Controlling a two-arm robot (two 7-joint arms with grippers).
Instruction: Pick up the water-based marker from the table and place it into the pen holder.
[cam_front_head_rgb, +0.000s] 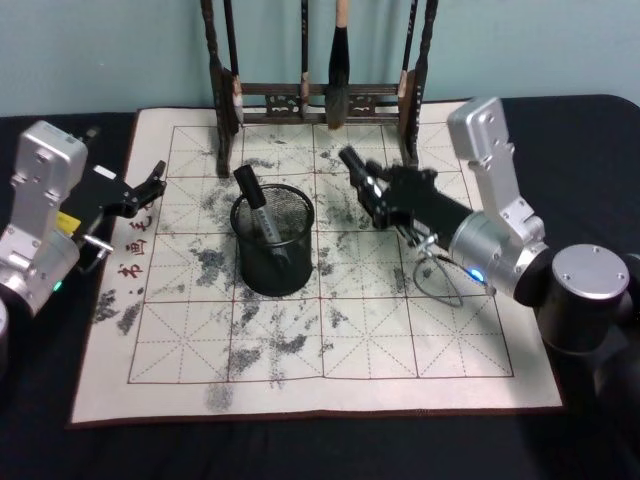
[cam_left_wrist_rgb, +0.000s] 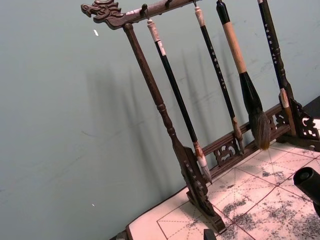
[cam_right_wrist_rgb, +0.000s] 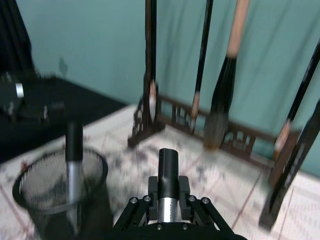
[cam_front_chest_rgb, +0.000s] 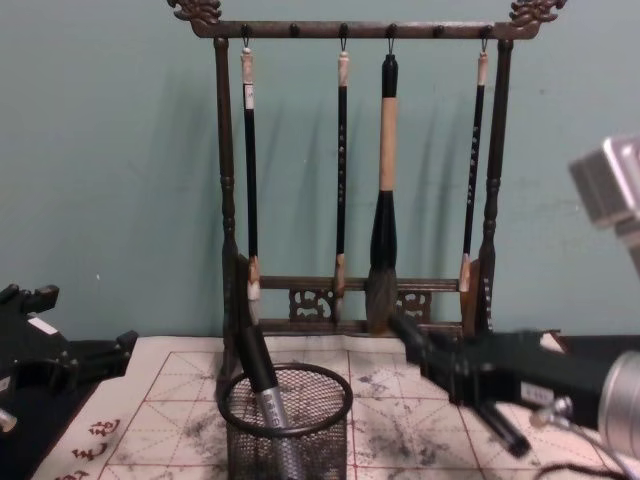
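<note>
The right gripper (cam_front_head_rgb: 368, 190), centre-right in the head view, pinches the water-based marker (cam_right_wrist_rgb: 168, 172) just right of the pen holder (cam_front_head_rgb: 275, 272). A second marker (cam_front_head_rgb: 252, 192) already leans inside the holder. The brush rack (cam_front_head_rgb: 320, 100) stands close behind, and the left gripper (cam_front_head_rgb: 148, 185) sits parked at the left edge.

Calligraphy workstation set up in a robotics test room. A black-covered table (cam_front_head_rgb: 300, 450) against a bare teal wall (cam_front_chest_rgb: 110, 200) carries a gridded, ink-stained practice mat (cam_front_head_rgb: 400, 350). A carved wooden rack (cam_front_chest_rgb: 225, 200) of hanging brushes (cam_front_chest_rgb: 385, 130) stands at the mat's far edge, and a mesh pen holder (cam_front_head_rgb: 272, 270) near its middle. A left arm (cam_front_head_rgb: 40, 220) and a right arm (cam_front_head_rgb: 500, 230) flank the mat.
</note>
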